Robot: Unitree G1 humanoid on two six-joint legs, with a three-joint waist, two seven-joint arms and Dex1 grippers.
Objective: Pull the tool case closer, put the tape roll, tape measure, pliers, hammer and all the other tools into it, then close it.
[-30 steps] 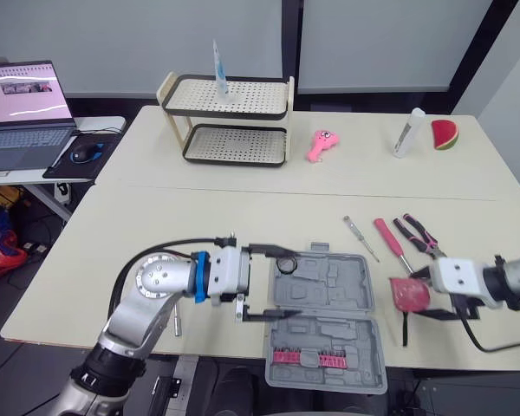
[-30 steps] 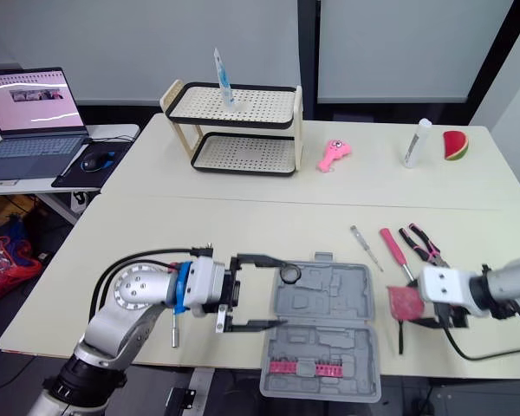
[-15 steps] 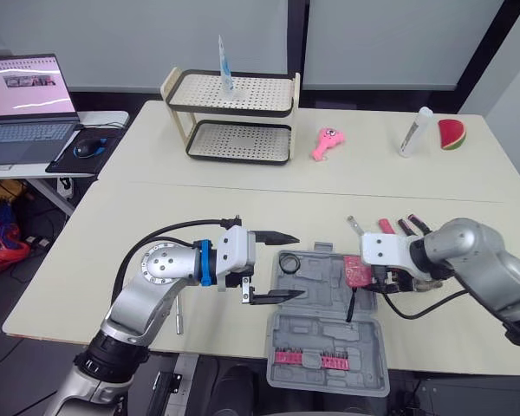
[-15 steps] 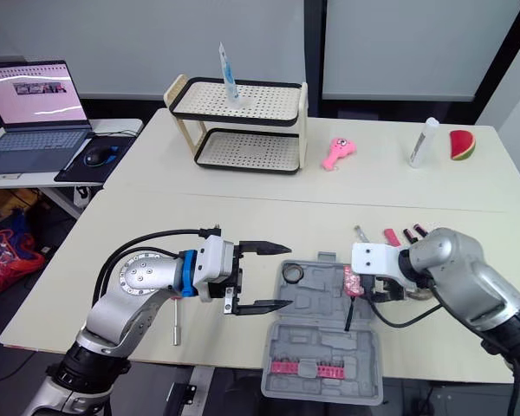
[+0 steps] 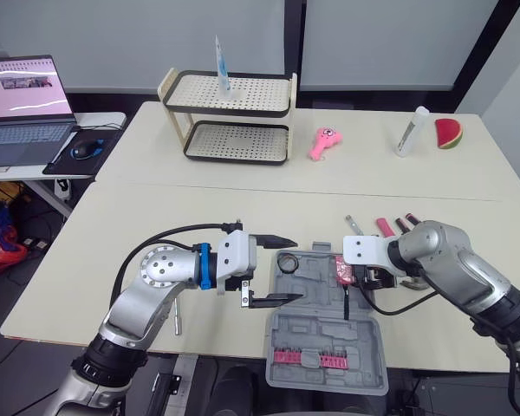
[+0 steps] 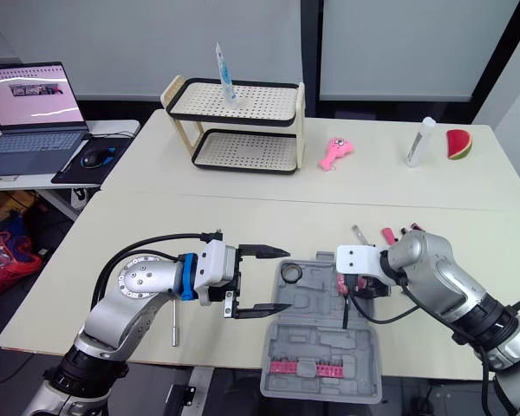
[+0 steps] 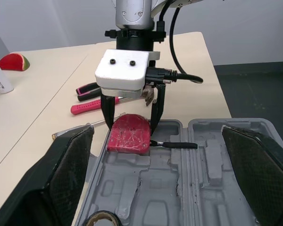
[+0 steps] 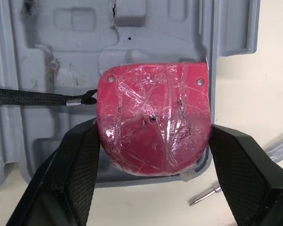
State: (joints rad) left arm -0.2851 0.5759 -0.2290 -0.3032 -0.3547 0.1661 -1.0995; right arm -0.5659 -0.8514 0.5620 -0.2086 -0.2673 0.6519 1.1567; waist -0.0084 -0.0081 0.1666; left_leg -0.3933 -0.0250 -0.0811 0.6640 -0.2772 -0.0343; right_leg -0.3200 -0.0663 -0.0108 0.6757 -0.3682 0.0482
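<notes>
The grey tool case (image 5: 329, 334) lies open at the table's front edge, a pink bit set (image 5: 308, 356) in its near half. A black tape roll (image 5: 287, 262) sits in its far left corner. My left gripper (image 5: 296, 269) is open, its fingers straddling that corner well above the roll. My right gripper (image 8: 153, 155) is shut on the red tape measure (image 8: 153, 117), holding it over the case's far right corner, black strap (image 5: 346, 299) hanging. Beyond that corner lie the pliers (image 7: 87, 89), a pink-handled tool (image 7: 92, 107) and a thin screwdriver (image 7: 80, 128).
A small metal tool (image 5: 176, 319) lies on the table left of the case, under my left arm. Farther back stand a two-tier rack (image 5: 230, 117), a pink toy (image 5: 323, 143), a white bottle (image 5: 409, 132) and a watermelon slice (image 5: 449, 133). A laptop (image 5: 22, 104) sits on a side desk.
My right gripper carried the tape measure leftward from the table right of the case to above the case's far right corner. My left gripper shifted slightly and stayed open.
</notes>
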